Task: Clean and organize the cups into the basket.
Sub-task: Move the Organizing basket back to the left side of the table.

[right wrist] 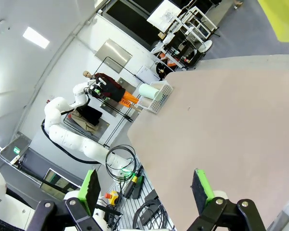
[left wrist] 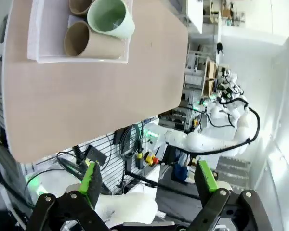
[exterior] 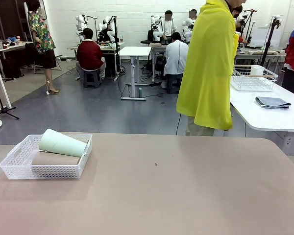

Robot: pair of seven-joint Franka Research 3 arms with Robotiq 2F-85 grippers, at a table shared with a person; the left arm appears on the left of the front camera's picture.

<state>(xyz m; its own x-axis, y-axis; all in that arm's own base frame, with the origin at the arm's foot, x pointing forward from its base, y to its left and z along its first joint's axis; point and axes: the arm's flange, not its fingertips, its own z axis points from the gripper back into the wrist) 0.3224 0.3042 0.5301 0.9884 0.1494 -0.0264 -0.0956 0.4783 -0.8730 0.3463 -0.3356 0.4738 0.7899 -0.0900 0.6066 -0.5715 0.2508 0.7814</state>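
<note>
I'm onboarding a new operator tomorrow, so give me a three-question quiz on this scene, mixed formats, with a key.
1. True or false: the mint green cup lies on top of the tan cups in the white basket.
2. How many cups can be counted in the left wrist view? A) one B) two C) three
3. Fill in: both the left pincer and the right pincer are ____, holding nothing.

Key: 1 true; 2 C, two tan and one mint green; 3 open.
</note>
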